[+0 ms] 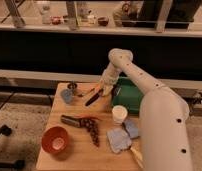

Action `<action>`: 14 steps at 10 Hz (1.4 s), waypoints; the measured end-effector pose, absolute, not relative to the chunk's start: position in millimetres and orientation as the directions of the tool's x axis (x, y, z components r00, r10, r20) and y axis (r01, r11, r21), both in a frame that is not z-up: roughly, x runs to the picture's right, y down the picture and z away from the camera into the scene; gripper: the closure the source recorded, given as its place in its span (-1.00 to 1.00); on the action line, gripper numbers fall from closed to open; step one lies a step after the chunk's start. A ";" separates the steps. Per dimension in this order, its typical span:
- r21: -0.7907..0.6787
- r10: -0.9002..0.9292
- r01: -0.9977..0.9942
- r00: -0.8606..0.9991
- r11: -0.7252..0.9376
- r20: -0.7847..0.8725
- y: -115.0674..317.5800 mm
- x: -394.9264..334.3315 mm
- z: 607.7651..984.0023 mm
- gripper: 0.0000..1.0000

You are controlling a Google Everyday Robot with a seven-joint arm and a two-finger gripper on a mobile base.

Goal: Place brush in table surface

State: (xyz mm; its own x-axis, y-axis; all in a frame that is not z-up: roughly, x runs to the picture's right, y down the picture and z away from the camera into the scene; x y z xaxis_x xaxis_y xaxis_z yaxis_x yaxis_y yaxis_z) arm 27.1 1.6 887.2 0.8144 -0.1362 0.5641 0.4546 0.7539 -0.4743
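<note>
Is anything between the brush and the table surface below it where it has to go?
Nothing visible. The hand is at the table's far edge, at the brush, which slants down-left over bare table surface. The blue cup sits apart to its left.

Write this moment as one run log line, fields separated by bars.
end effector: over far table edge | slim black-handled brush: held above light-brown wooden table surface, in end effector | green rectangular tray: right

Gripper (103, 90) at table (54, 145) far edge, brush (93, 96) just left of it, tray (131, 97) right, bowl (56, 139) front-left, cup (119, 114) before tray
</note>
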 end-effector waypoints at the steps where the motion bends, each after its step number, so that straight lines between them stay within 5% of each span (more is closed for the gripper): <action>1: -0.471 -0.140 0.461 0.811 0.752 0.569 1.8 23.8 887.1 1.00; 14: -0.473 -0.160 0.486 0.802 0.735 0.575 27.3 -31.5 892.3 1.00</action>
